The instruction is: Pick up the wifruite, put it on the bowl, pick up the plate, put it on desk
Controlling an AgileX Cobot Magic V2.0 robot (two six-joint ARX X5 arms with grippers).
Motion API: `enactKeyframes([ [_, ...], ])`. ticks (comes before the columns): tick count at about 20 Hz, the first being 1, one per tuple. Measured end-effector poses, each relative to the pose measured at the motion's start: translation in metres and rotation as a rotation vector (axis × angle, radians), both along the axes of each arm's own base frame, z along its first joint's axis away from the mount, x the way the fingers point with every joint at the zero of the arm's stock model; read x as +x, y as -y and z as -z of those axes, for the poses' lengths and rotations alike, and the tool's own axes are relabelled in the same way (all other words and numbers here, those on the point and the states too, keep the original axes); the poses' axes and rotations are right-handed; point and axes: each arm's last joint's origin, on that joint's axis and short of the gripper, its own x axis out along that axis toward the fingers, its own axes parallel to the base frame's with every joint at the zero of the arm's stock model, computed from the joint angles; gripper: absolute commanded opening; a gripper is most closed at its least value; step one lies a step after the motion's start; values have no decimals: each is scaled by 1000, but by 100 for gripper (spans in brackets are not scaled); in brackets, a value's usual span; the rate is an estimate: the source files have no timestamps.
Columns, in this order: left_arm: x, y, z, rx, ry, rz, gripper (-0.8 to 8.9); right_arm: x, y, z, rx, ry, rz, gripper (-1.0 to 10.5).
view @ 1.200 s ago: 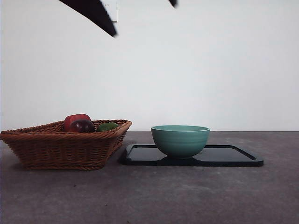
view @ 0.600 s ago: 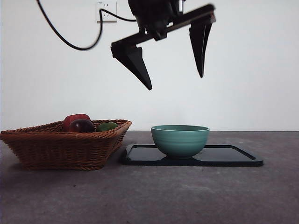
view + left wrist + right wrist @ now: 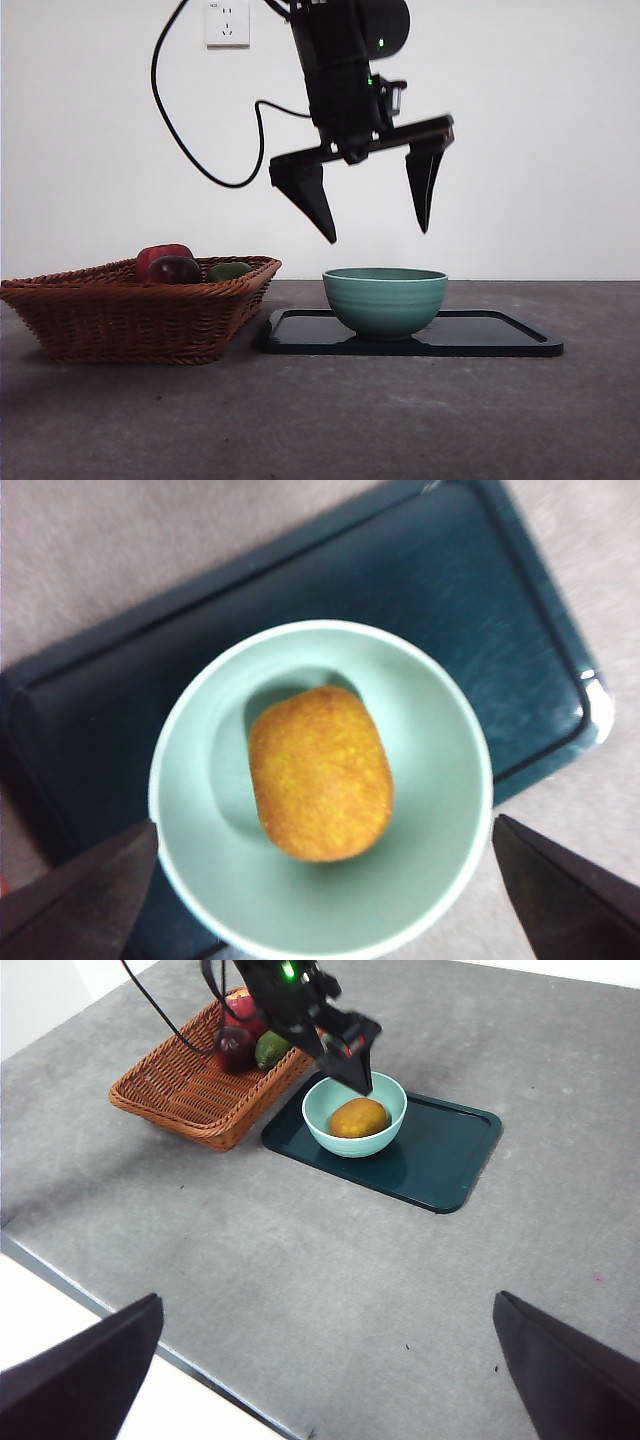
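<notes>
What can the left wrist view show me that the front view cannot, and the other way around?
Only the left wrist view shows the wifruite lying inside the bowl, seen from straight above. Only the front view shows the wicker basket with a red fruit and a green fruit, and the left tool hanging open above the bowl. Both show the teal bowl standing on the dark tray.

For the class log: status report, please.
Left gripper open above bowl. Right gripper open, waiting. Fruit in bowl, bowl on tray. Nothing in the way.
</notes>
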Motion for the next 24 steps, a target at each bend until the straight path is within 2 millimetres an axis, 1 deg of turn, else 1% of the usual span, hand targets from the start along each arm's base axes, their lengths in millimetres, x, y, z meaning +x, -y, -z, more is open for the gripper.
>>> enactKeyframes([
  [8,10,10,32,23,-26,3,590,0,0,0,0,0,0,601],
  [14,14,16,48,27,-30,6,583,0,0,0,0,0,0,601],
  [15,15,17,50,22,-24,6,566,0,0,0,0,0,0,601],
  [17,16,18,50,19,-21,6,491,0,0,0,0,0,0,601],
  [19,17,19,54,23,-26,6,481,0,0,0,0,0,0,601],
  [21,19,20,62,32,-29,6,479,0,0,0,0,0,0,601],
  [24,20,22,66,38,-33,7,417,0,0,0,0,0,0,601],
])
